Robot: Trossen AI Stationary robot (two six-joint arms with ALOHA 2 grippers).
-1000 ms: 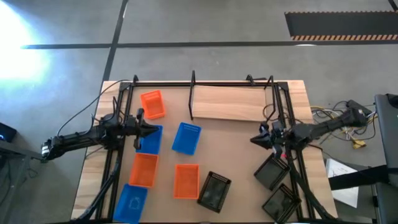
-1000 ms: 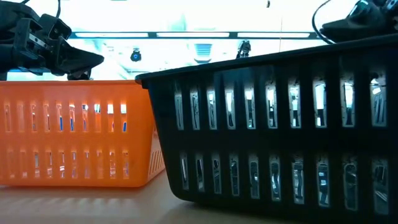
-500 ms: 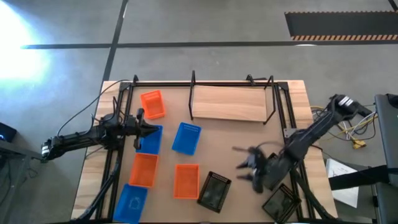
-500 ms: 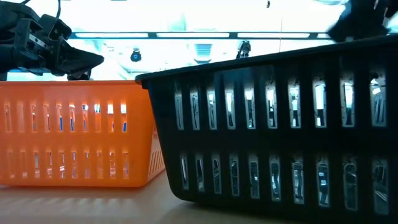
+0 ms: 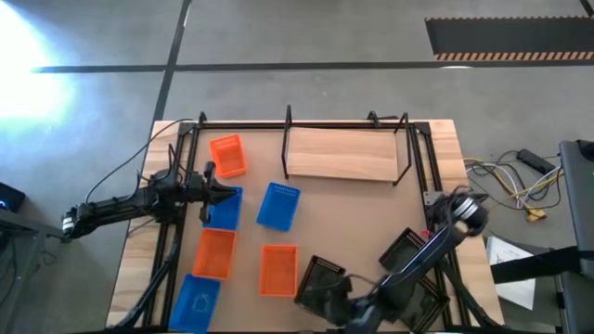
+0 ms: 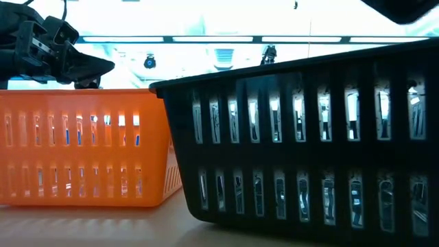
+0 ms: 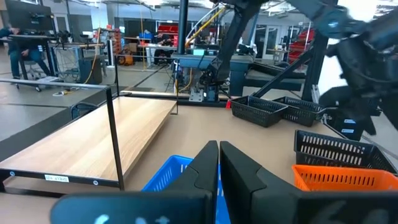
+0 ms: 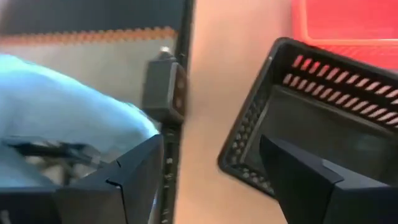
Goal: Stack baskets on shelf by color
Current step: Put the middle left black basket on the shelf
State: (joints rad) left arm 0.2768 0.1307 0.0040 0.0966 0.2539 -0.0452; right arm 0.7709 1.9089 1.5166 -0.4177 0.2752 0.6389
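Note:
Orange, blue and black baskets lie scattered on the table. The shelf (image 5: pixel 345 153) stands at the far edge with a bare wooden board. My right gripper (image 8: pixel 224 186) is open near the table's near edge. It hangs over the corner of a black basket (image 5: pixel 320 283) that rests on its bottom beside an orange basket (image 5: pixel 277 269). I see no touch between them. My left gripper (image 5: pixel 219 192) is shut with nothing in it, above a blue basket (image 5: pixel 223 209) at the left.
More baskets: orange (image 5: pixel 227 155) and blue (image 5: pixel 278 205) toward the middle, orange (image 5: pixel 215 253) and blue (image 5: pixel 195 301) at the near left, two black ones (image 5: pixel 406 255) at the near right. Black arm frames run along both sides. Bare tabletop lies between the shelf and the baskets.
My right gripper has swung from the table's right side, beside the shelf, toward the near edge and left, down to the black basket, and it has opened on the way. The baskets lie where they were.

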